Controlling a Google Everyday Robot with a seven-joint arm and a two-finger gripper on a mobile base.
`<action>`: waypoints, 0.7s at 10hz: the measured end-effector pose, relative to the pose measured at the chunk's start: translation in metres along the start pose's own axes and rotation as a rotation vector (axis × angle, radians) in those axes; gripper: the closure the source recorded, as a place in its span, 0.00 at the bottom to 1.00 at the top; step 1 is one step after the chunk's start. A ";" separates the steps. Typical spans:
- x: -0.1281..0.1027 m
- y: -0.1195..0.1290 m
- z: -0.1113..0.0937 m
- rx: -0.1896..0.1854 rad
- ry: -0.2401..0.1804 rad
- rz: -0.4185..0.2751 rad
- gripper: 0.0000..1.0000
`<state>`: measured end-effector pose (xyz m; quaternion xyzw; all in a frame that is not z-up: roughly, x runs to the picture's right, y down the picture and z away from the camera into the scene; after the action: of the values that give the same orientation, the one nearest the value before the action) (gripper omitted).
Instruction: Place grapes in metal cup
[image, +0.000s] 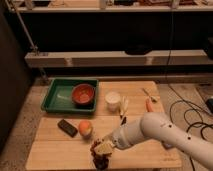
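The grapes (101, 161), a small dark red-purple bunch, sit at the front edge of the wooden table (55, 150). My gripper (102, 149) is right over them, its white arm reaching in from the right, and it hides their top. The metal cup (113, 101), short and pale whitish-silver, stands upright at the back middle of the table, well away from the gripper. The orange-green fruit (85, 128) lies just left of and behind the gripper.
A green tray (56, 99) at the back left holds an orange bowl (83, 94). A black block (67, 127) lies left of the fruit. A pale banana-like item (123, 107) lies beside the cup. An orange item (149, 105) and a small utensil (148, 93) lie at the back right. Cables run on the floor at right.
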<state>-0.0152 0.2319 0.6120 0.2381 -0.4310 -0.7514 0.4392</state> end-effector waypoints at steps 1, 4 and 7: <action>0.000 0.000 0.000 0.000 0.005 -0.001 0.20; 0.000 0.000 0.000 0.001 0.006 -0.001 0.20; 0.000 0.000 -0.001 0.001 0.007 -0.001 0.20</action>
<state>-0.0149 0.2314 0.6118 0.2411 -0.4296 -0.7506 0.4404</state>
